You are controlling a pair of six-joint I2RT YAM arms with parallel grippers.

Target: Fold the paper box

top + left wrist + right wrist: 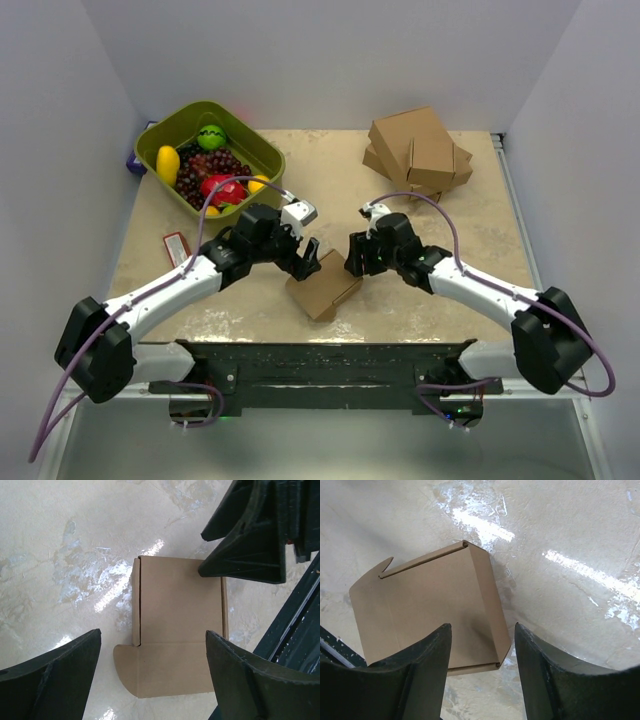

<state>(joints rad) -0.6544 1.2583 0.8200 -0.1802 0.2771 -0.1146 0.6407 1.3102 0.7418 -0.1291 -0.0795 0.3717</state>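
The paper box [322, 287] is a small brown kraft piece lying flat on the table near the front, between my two grippers. In the left wrist view the paper box [175, 615] shows a rounded flap sticking out at one corner. My left gripper [152, 631] hangs open above it, fingers wide on either side and not touching. The left gripper [306, 258] stands at the box's far left edge. My right gripper [482, 625] is open over the paper box [430, 605] near a corner, with nothing held. That right gripper [356, 258] is at the box's far right edge.
A green basket [258, 148] of fruit stands at the back left. A pile of larger brown cartons [418, 148] sits at the back right. A small red and white packet [177, 247] lies left of my left arm. The black mounting frame [320, 362] runs along the near edge.
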